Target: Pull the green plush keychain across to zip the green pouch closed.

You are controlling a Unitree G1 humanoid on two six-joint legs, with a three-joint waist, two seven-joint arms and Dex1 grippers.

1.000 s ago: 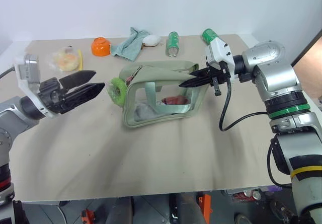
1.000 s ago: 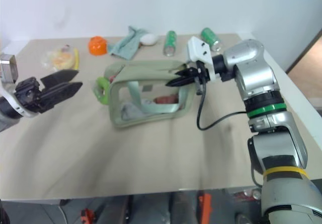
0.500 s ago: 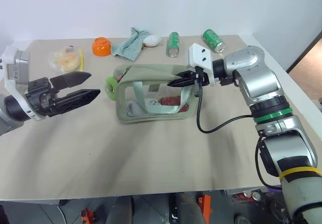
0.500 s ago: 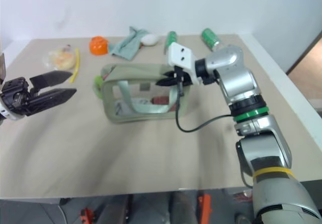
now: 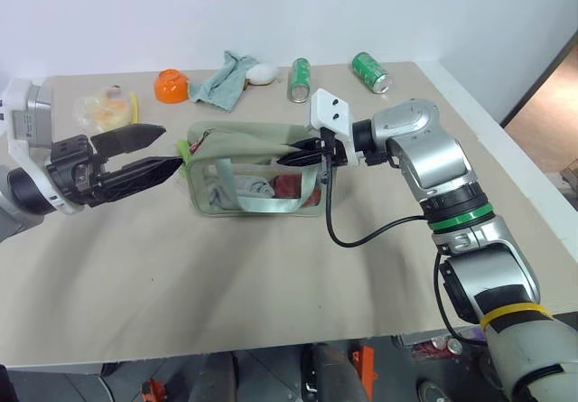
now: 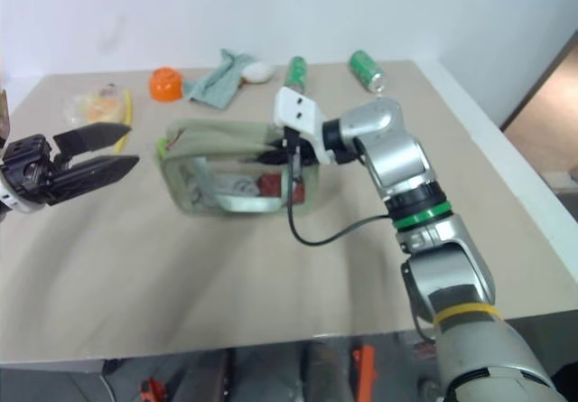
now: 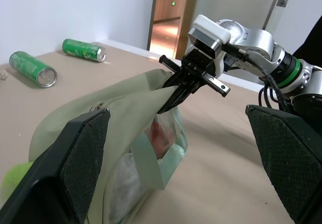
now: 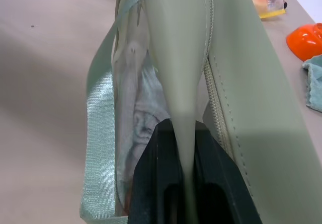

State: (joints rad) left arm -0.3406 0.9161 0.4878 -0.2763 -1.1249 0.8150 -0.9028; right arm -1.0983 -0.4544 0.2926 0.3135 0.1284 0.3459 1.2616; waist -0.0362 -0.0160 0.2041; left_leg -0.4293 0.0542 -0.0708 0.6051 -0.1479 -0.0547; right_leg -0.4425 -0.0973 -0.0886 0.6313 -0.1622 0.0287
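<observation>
Soft green pouch (image 5: 257, 169) sagging between right fingers (image 8: 187, 148), pinching its floppy fabric end. Fuzzy, light green plush keychain (image 5: 183, 149) dangling just past wide-apart left fingers (image 5: 140, 165); probably squashing easily.

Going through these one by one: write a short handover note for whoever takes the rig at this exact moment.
Right claw: shut on the top fabric at the end of the green pouch.
Left claw: open, holding nothing, hovering near the pouch's other end.
Green plush keychain: at that end, beside the left claw, untouched.
Done: pouch pinned at one end.
Left: grip the keychain and pull it across toward the right claw to close the zipper.
</observation>
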